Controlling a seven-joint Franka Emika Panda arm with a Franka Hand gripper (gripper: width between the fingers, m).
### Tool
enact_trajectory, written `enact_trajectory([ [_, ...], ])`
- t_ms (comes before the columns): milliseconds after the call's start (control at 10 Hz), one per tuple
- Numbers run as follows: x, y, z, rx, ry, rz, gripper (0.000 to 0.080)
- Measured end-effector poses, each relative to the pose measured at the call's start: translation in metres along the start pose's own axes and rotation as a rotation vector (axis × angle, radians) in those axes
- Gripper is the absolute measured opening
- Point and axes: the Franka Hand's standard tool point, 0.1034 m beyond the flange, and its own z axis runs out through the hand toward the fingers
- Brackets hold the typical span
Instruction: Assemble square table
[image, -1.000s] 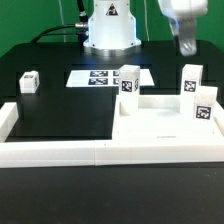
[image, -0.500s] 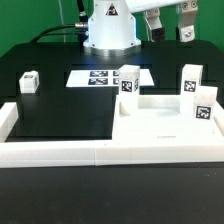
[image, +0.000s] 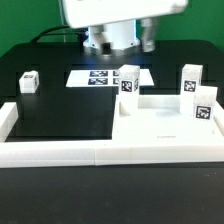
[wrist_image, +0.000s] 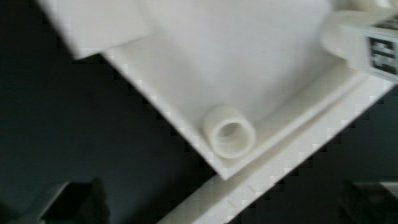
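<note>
Your arm hangs high over the black table (image: 55, 110), its gripper (image: 148, 42) spread wide and holding nothing. The square tabletop (image: 160, 125) sits on the exterior view's right against the white border wall (image: 60, 150), three leg blocks standing on or by it and a fourth, the lone leg block (image: 29, 81), well apart on the left. Before descending, you would do well to centre the jaws squarely over one leg, clear of the corner socket (wrist_image: 231, 130).

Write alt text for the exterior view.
A white square table top lies against a white border wall on a black table, three tagged leg blocks standing on it, a fourth apart. The arm blurs overhead.
</note>
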Motion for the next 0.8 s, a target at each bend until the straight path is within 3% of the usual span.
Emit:
enact_trajectory([
  [200, 0.016, 0.022, -0.004, -0.01, 0.05, -0.174, 0.0649],
  [700, 0.017, 0.025, -0.004, -0.026, 0.048, -0.477, 0.0649],
  [800, 0.018, 0.035, -0.002, -0.034, 0.056, -0.542, 0.0649],
])
